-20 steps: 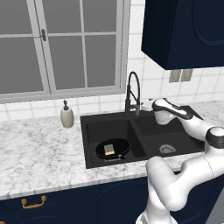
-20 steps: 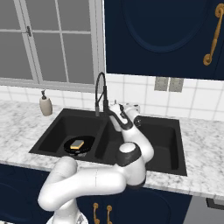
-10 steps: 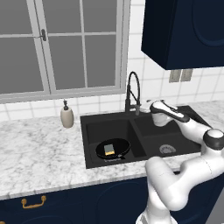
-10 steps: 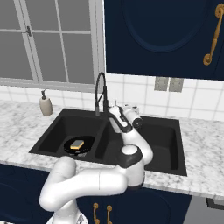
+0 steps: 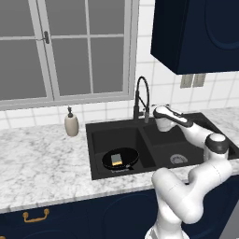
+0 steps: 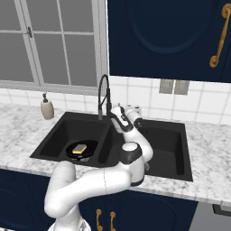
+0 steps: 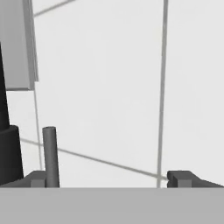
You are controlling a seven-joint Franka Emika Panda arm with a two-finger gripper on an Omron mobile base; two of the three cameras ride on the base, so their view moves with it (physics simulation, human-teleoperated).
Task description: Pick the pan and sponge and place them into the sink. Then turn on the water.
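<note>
Two fingertips of the gripper [image 7: 113, 180] stand wide apart, holding nothing; since a second ago it has edged closer to the faucet [image 5: 141, 98]; its thin lever [image 7: 50, 155] rises just beside one fingertip; pan [image 5: 120, 158] and sponge [image 5: 116, 160] lie in the sink [image 5: 193, 144], left basin, the sponge on the pan.

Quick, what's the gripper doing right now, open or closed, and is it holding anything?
Gripper: open, jaws wide apart, holding nothing; it is up by the faucet, facing the tiled wall.
</note>
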